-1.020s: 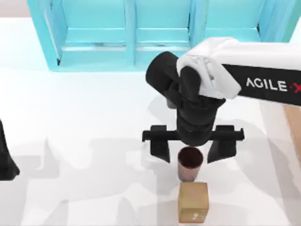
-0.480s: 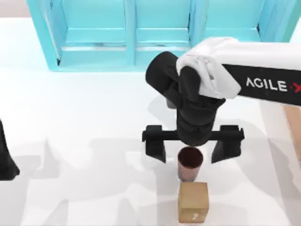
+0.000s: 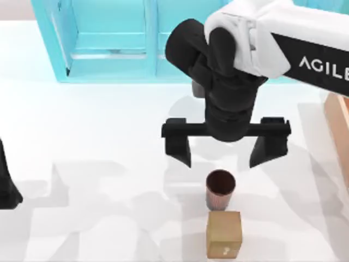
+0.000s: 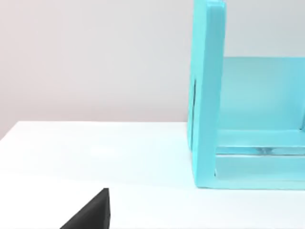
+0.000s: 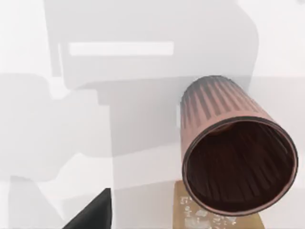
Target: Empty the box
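Left arm (image 3: 6,183) parked at the desk's (image 3: 98,164) left edge, seen there as a dark shape; state of the left tool: cannot tell; a dark corner of it (image 4: 90,214) sits in the left wrist view, with the turquoise shelf unit (image 4: 209,95) standing on the white desk beyond.

Top view, moving right: shelf unit along the far edge; right arm (image 3: 294,43) reaches in from the right, over the shelf's front; right tool (image 3: 224,156) hangs above the desk with its fingers (image 3: 180,147) spread wide, holding nothing; ribbed brown cup (image 3: 220,188) stands upright below the tool, apart from both fingers; small brown cardboard cube (image 3: 224,233) just beside the cup on its near side, white mark on its front.

Box (image 3: 338,123): tan wall visible at the desk's right edge; its contents hidden.

Right wrist view: cup mouth (image 5: 238,167) open toward the camera, cube (image 5: 214,217) behind it.
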Tool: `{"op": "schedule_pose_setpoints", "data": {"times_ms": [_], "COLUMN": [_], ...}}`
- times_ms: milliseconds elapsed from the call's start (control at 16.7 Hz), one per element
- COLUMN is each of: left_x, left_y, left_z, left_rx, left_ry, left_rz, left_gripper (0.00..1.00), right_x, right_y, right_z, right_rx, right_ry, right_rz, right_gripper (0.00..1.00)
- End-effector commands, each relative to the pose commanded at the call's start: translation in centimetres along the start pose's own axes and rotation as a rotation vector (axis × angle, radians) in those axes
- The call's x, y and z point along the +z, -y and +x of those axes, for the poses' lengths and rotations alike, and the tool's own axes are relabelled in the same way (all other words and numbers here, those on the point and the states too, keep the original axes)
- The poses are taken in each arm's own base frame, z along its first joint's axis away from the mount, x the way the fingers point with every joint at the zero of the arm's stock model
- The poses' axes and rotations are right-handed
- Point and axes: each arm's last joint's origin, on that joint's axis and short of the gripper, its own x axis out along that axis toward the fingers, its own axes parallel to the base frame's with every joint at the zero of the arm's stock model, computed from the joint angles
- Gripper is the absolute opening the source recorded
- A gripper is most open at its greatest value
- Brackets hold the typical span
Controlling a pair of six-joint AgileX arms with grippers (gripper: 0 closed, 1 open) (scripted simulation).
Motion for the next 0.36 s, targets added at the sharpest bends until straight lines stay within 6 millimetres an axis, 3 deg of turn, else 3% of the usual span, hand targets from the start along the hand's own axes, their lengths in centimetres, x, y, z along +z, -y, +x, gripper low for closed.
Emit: {"op": "schedule_pose_setpoints", "data": {"times_ms": [180,360], "left_x": [0.0,0.0], "left_y": [0.0,0.0], "left_z": [0.0,0.0], "left_rx": [0.0,0.0], "left_ry": [0.0,0.0], "left_rz": [0.0,0.0], "left_gripper": [1.0,1.0], "right_x": [-0.2,-0.3], "right_y": [0.2,0.3], "right_z": [-2.6,-3.4], "right_rx": [0.0,0.0], "right_ry": [0.0,-0.001], "right_rz": [0.0,0.0], "right_gripper": [1.0,1.0]}}
